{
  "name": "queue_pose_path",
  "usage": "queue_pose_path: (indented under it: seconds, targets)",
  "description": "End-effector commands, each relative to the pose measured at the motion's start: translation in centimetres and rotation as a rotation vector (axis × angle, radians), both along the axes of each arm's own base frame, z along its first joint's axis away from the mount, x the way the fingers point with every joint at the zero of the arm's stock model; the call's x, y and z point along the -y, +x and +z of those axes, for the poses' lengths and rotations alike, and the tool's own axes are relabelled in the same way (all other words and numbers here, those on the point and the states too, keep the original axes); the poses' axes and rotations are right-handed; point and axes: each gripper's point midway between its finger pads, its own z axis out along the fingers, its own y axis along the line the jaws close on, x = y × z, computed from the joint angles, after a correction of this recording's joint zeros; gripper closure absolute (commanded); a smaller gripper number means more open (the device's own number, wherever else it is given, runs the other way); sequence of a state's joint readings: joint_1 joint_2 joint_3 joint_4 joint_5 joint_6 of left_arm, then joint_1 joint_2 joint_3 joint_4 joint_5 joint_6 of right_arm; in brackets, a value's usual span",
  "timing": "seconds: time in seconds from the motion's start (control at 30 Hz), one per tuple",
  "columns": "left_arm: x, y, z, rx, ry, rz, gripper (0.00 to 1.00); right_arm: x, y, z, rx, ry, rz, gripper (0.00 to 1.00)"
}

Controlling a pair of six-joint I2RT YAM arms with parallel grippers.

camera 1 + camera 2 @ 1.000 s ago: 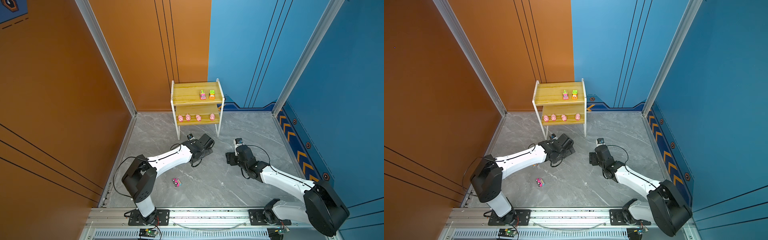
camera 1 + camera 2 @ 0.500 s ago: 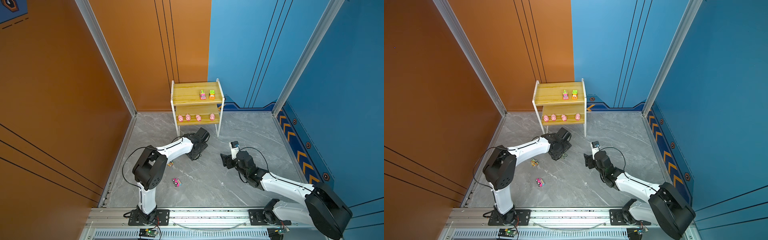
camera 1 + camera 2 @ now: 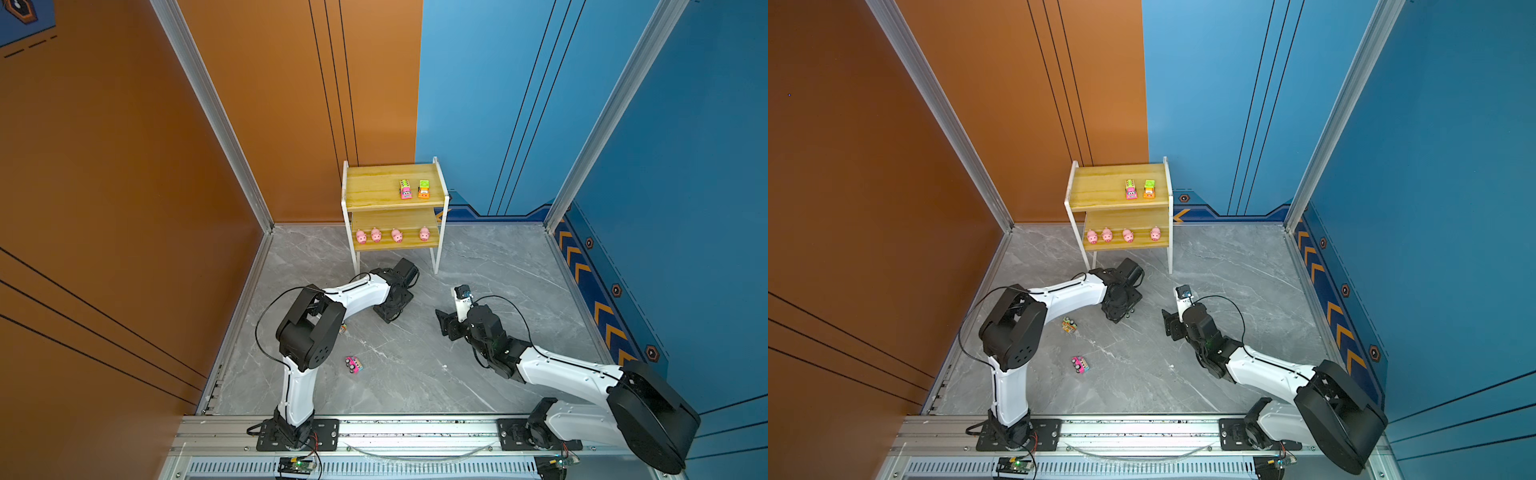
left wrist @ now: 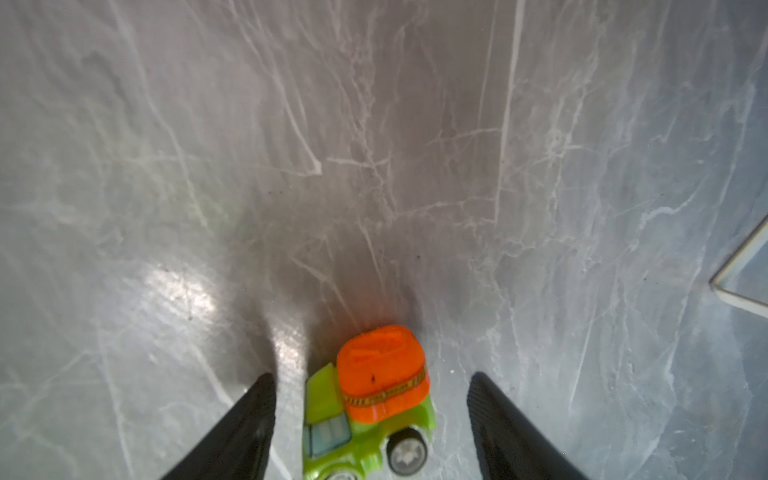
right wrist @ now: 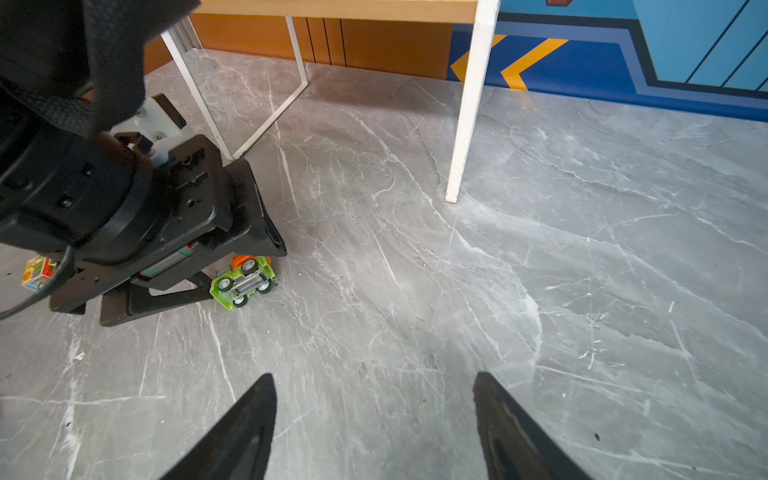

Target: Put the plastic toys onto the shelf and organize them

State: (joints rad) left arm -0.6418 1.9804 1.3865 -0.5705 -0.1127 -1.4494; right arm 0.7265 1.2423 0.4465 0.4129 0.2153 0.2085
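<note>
Six toys shelved, three to go: four pigs (image 3: 376, 235) line the shelf's (image 3: 370, 187) lower board, two vehicles (image 3: 406, 189) the upper. On the desk (image 3: 415, 374), the left tool (image 4: 372, 375) straddles a tipped green truck (image 4: 365, 415), jaws apart; a pink car (image 3: 353, 364) and a yellow car (image 3: 1069, 325) wait. The right tool (image 5: 374, 376) gapes empty.

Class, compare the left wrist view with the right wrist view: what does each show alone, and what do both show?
Left wrist only: the cab window of the truck. Right wrist only: the truck's wheeled underside, a second toy, a board of the shelf, and the right gripper, open and empty. Both: the truck lying between the open fingers of the left gripper, on the grey floor.
</note>
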Motion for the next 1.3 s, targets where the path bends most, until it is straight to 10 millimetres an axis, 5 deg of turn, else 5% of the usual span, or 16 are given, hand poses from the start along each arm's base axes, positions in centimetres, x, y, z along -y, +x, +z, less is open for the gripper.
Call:
queue_pose_path:
  seconds: [0.0,0.6,0.77,1.27]
  targets:
    - [-0.4,0.0,-0.5,-0.033,0.007,0.012,0.26,0.3,0.5,0.1,0.021,-0.015,-0.027,0.25]
    - [0.1,-0.8,-2.2,-0.068,0.029,-0.008,0.36,0.1,0.5,0.0,0.018,-0.027,-0.029,0.25]
    - [0.3,-0.6,-1.9,-0.046,0.047,-0.031,0.44,0.2,0.5,0.1,0.022,-0.026,-0.031,0.26]
    - [-0.9,-0.9,0.7,0.133,0.254,-0.098,0.47,0.7,0.4,0.5,0.041,-0.014,-0.055,0.26]
